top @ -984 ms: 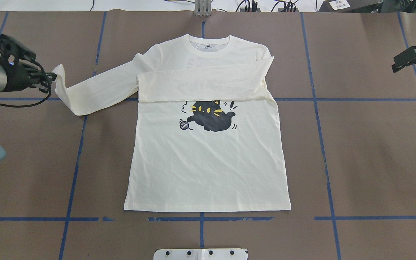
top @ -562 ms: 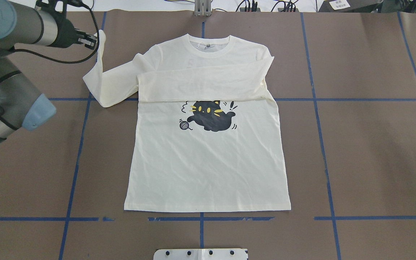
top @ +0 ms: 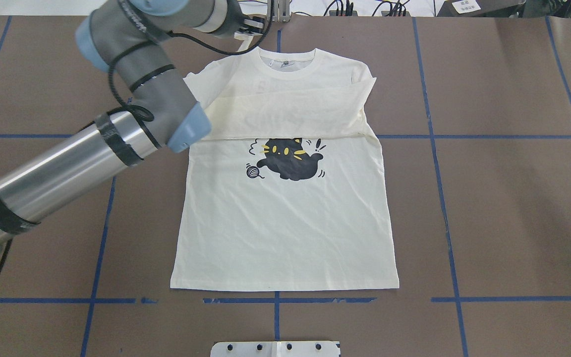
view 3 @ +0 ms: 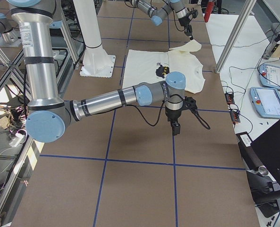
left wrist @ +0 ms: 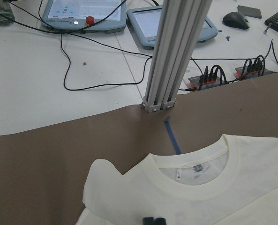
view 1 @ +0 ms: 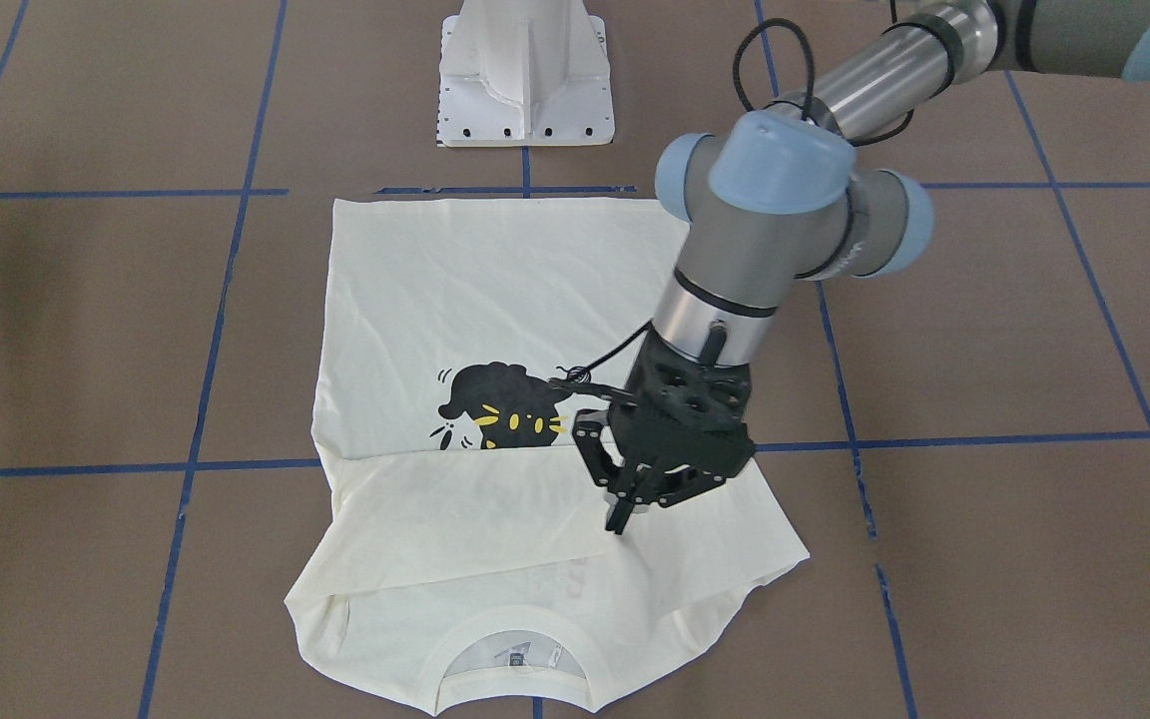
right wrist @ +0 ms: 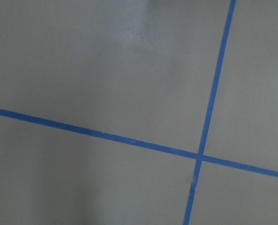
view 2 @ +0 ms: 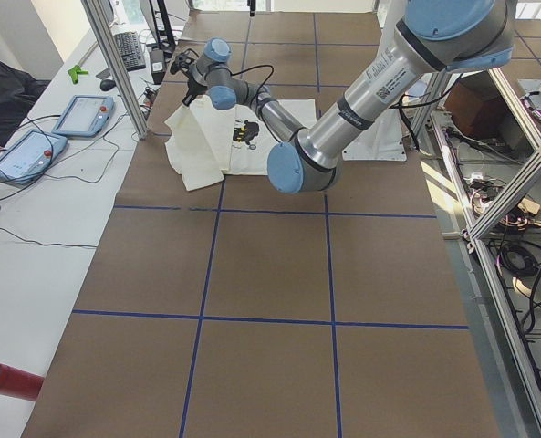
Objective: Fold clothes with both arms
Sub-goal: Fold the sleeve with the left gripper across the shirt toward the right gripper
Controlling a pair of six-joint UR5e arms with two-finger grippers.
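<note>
- shirt: soft matt cream cloth, lightly creased.
- left arm: satin bare-metal tube, matt grey housings, smooth blue plastic caps.
- table: matt brown covering, blue tape.

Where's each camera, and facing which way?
Front: across the table, facing the robot; left gripper holding shirt.
Overhead: behind the robot, looking down; left arm.
Left side: table end; left arm near.
Right side: opposite end; right arm near.
Left wrist: collar, fingertips.
Right wrist: table, tape lines.
All except right wrist show the shirt.
</note>
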